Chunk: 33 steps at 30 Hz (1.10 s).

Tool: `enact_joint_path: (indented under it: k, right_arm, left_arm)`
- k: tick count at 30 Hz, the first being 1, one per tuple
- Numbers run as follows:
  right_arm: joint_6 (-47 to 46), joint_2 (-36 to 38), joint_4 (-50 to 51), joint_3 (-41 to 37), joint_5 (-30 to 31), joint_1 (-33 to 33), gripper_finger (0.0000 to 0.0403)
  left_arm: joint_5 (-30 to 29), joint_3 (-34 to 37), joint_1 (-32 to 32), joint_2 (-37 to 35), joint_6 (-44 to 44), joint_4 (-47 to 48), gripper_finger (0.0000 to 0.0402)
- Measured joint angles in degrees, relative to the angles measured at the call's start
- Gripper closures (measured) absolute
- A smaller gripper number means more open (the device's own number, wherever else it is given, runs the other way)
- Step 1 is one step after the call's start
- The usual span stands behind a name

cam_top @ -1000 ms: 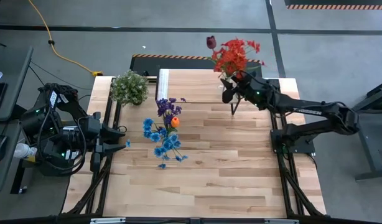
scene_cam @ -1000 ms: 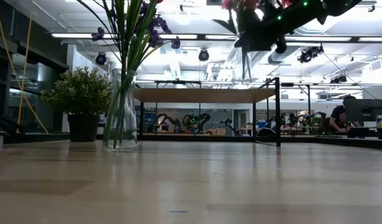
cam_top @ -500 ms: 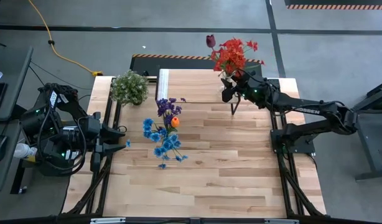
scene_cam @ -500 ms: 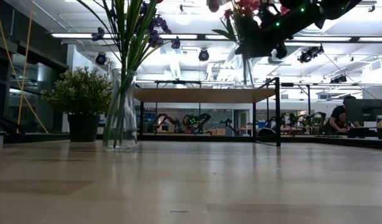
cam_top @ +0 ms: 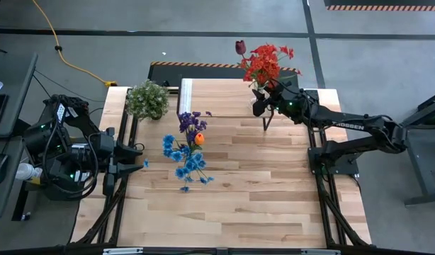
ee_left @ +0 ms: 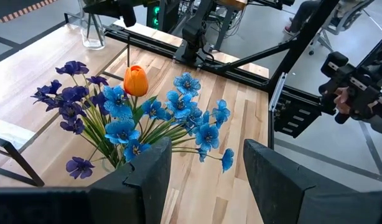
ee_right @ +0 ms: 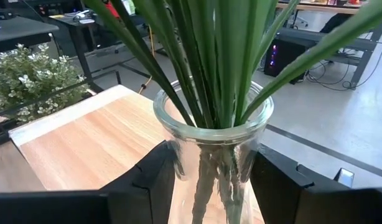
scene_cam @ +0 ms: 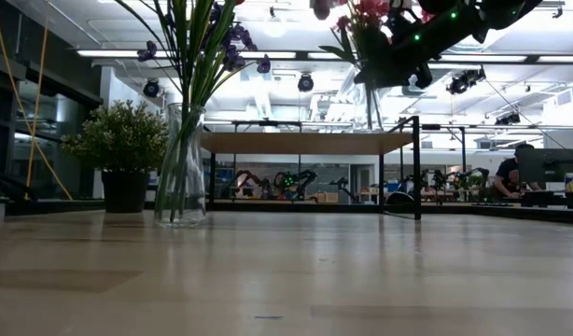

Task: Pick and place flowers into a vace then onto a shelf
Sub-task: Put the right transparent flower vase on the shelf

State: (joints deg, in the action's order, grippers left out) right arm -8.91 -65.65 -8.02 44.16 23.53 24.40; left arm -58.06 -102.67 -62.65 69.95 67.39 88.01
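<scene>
Over the shelf (cam_top: 224,88) my right hand (ee_right: 213,180) grips the vase (ee_right: 213,130) of red flowers (cam_top: 266,62) — I'd lower it level and release only once seated — while my left hand (ee_left: 206,168) waits half-open beside the worktop (cam_top: 239,198).

- Your surface (cam_top: 232,191) is a pale wood-plank top framed by black rails along both sides.
- Just ahead of your left pincer (ee_left: 206,165), a clear glass vase (scene_cam: 181,168) stands upright on the surface, holding blue, purple and one orange flowers (cam_top: 185,149).
- Back and left of that vase, a bushy pale-green potted plant (cam_top: 147,99) sits near the far corner of the surface.
- The shelf (scene_cam: 305,143), light wood top on thin black legs, stands on the far part of the surface, below your right pincer (ee_right: 206,174).
- Whether the glass vase with red flowers (cam_top: 266,64) between that pincer's fingers touches the shelf top cannot be told.
</scene>
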Motion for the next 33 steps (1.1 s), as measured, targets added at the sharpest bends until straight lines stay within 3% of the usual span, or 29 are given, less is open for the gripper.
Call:
enact_joint_path:
  k: [21, 33]
  right_arm:
    - [-0.7, -4.0, -2.7, 0.0, -0.2, 0.0, 0.0217]
    - [0.6, -4.1, -1.9, -0.1, -0.8, 0.0, 0.0185]
  left_arm:
    - [1.8, 0.0, 0.0, 0.1, 0.4, -0.1, 0.0169]
    - [1.7, 0.0, 0.0, 0.1, 0.4, -0.1, 0.0169]
